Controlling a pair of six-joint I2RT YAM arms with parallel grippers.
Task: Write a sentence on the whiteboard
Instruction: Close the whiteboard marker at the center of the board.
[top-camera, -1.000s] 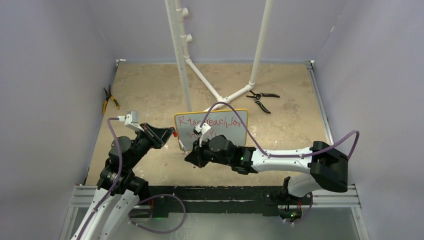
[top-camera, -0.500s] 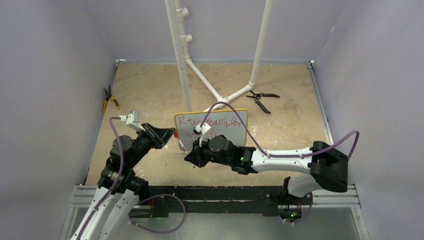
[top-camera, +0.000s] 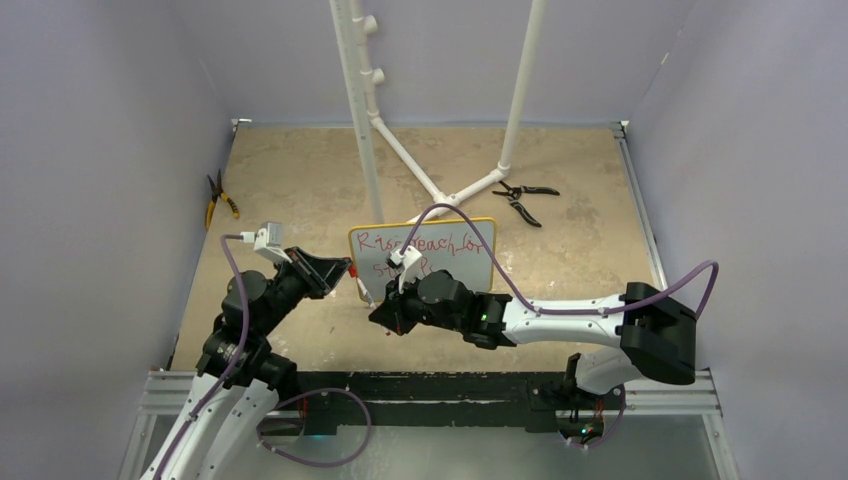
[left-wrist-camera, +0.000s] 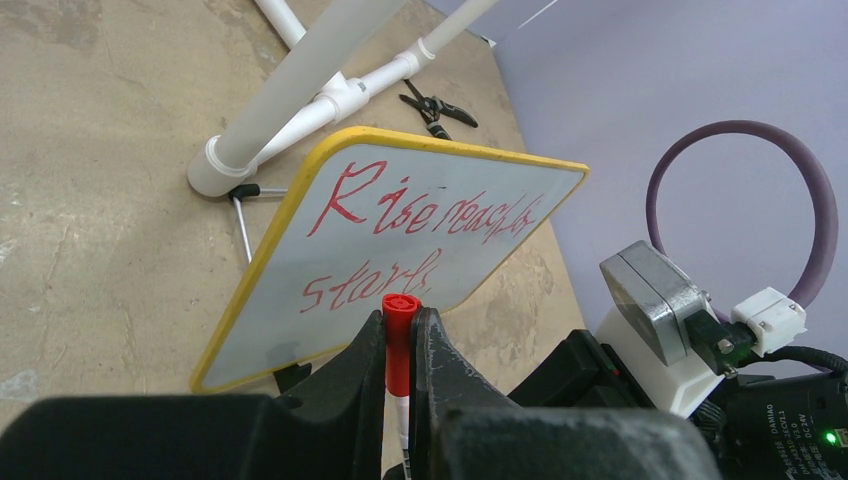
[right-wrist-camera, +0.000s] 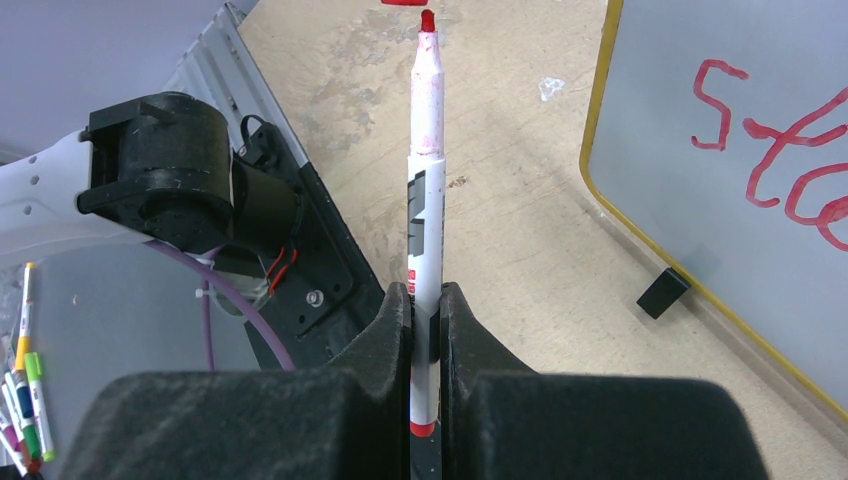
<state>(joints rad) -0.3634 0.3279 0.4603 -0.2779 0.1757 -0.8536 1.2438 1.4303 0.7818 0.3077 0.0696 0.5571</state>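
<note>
**Q:** Where is the whiteboard (left-wrist-camera: 280, 330)?

**A:** Mid-table (top-camera: 300, 180), standing tilted back just in front of a white pipe frame (top-camera: 365, 130). The red sentence (left-wrist-camera: 430, 205) fills two lines (roughly "Rise reach for", then "stars").

**Q:** And the claws?

**A:** The right gripper (right-wrist-camera: 425, 300) is clamped on an uncapped red marker (right-wrist-camera: 428, 180), off the board's lower left corner, toward the table's near edge. The tip is clear of the board. The left gripper (left-wrist-camera: 400, 322), beside the board's left edge, pinches the red cap (left-wrist-camera: 398, 308), close to that tip.
</note>
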